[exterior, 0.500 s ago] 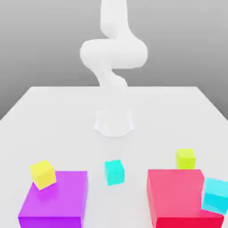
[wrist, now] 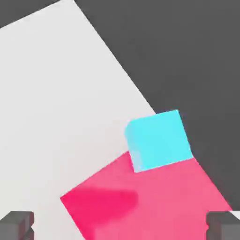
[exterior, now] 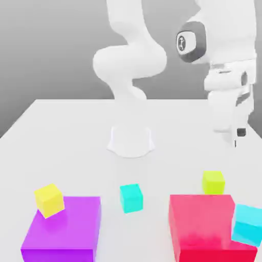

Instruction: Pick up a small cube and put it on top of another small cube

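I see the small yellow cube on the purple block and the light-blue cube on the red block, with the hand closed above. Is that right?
Not quite: the hand is open, as the hand view shows, its two fingers set wide apart. The rest stands.
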### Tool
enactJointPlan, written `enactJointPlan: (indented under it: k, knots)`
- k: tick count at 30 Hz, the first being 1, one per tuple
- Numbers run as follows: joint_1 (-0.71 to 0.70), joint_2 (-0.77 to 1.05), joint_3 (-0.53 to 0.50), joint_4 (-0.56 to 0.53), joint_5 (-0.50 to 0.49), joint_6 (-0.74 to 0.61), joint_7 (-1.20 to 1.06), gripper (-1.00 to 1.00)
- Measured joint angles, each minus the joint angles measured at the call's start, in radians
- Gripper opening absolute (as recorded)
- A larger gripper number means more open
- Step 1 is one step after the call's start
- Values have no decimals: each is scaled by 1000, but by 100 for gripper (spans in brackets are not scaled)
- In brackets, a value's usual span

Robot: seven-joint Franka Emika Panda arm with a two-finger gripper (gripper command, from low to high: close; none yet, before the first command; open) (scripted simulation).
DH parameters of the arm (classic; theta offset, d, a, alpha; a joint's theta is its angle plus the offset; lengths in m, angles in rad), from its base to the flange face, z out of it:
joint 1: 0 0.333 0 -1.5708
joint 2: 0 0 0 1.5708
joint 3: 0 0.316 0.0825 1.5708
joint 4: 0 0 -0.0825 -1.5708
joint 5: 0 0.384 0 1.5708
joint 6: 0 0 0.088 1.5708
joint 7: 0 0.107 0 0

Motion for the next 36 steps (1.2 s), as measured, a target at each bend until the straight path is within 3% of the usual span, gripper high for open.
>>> enactJointPlan:
  k: [6, 11, 12, 19, 26, 36]
  knots:
    - [86, 212, 59, -111, -83, 157, -95, 0]
    - [175, 394, -52, -85, -207, 304, -11, 0]
    - [198, 428, -77, -79, -216, 333, -4, -100]
    - [204, 436, -84, -77, -222, 338, 1, -100]
    - [160, 208, -1, -119, -76, 152, -107, -100]
    - [-67, -39, -257, -187, -191, -20, -463, -100]
